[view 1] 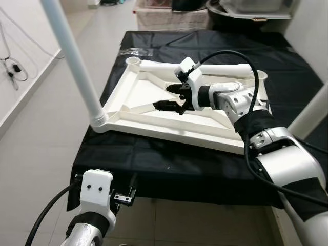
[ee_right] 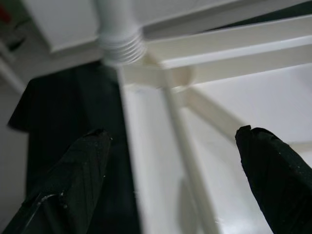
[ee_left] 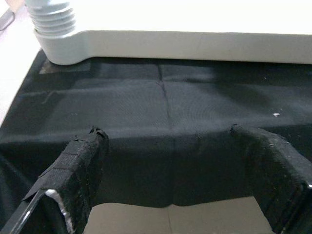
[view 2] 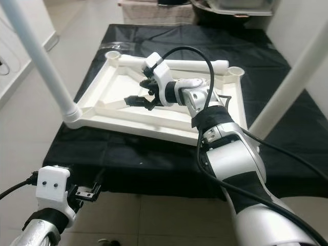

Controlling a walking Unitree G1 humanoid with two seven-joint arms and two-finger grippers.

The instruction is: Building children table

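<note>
A white child's tabletop (view 1: 134, 91) lies upside down on a table covered in black cloth (view 1: 169, 164). One white leg (view 1: 74, 59) stands screwed into its near left corner socket (view 1: 99, 121), and its thread (ee_right: 119, 41) is visible in the right wrist view. A second leg (view 2: 289, 84) rises at the near right corner. A third leg (view 1: 215, 68) lies loose along the far rim. My right gripper (view 1: 163, 97) hovers open over the ribbed underside, holding nothing. In front of the table's front edge, my left gripper (view 1: 124, 197) is open and empty, facing the cloth (ee_left: 165, 102).
A strip of clear tape lies on the cloth behind the tabletop. Boxes and a basin (view 1: 246, 10) stand beyond the far end. Tiled floor (view 1: 46, 133) runs along the left, with cables (view 1: 13, 69) at the wall.
</note>
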